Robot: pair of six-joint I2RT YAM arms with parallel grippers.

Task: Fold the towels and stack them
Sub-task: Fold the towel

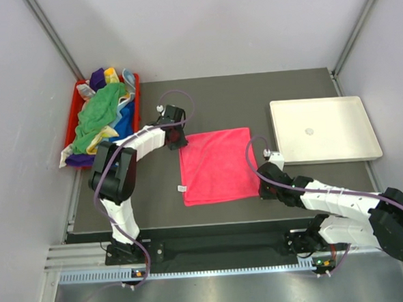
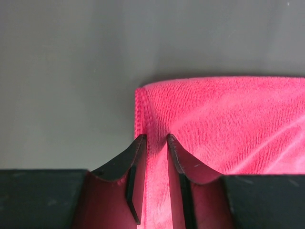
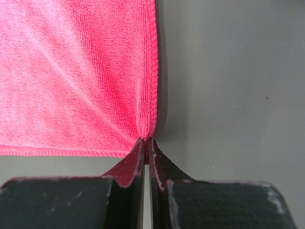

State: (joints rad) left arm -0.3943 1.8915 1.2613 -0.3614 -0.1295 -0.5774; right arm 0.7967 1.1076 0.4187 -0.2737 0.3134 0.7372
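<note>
A bright pink towel [image 1: 217,165] lies spread flat on the dark table between my two arms. My left gripper [image 1: 175,140] is down at its far left corner. In the left wrist view its jaws [image 2: 156,138] stand a little apart, pressed onto the pink towel [image 2: 228,124], with a strip of the hem between the tips. My right gripper [image 1: 264,188] is at the near right corner. In the right wrist view it [image 3: 147,140] is shut on the very corner of the pink towel [image 3: 71,71]. More towels [image 1: 103,112], green, blue, purple and yellow, are heaped in the bin.
A red plastic bin [image 1: 74,112] stands at the table's far left edge. A white flat tray [image 1: 323,130] lies at the far right, just beyond the right arm. Grey walls close in the table on three sides.
</note>
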